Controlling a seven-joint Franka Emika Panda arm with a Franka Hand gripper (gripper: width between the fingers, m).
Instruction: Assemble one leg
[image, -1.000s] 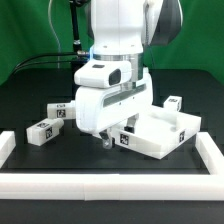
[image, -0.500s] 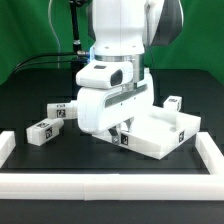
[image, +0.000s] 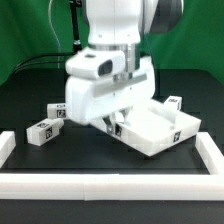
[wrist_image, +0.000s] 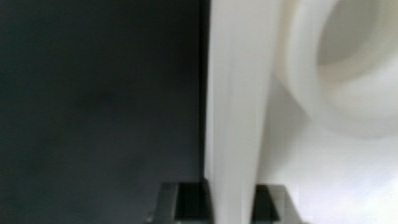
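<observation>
Black-and-white square marker tags are the only markings here, and their patterns are too small to read. One tag (image: 119, 128) sits on the side of the large flat white square panel (image: 160, 124), right by the hand (image: 112, 124). Another tag (image: 179, 137) is on the panel's edge toward the exterior view's right.

Each small white plastic oblong leg carries a tag as well. The nearest leg (image: 40, 131) lies on the black desk (image: 30, 95) at the exterior view's left, with a second leg (image: 58, 112) just behind it. A third leg (image: 174, 103) lies beyond the panel's far corner at the exterior view's right. All three lie apart from the hand.

The hand is clenched on the panel's thin raised rim. In the wrist view its two dark fingers (wrist_image: 185, 203) press against either side of the white rim wall (wrist_image: 237, 110), and a round corner socket (wrist_image: 356, 60) lies just beside that wall.

The bulky white hand (image: 110, 60) covers the panel's corner nearest the exterior view's left. Whether that corner is off the desk cannot be told.

A raised white border (image: 110, 183) runs along the desk's front and both sides. Behind are a green backdrop (image: 30, 30) and a black cable (image: 76, 30).
</observation>
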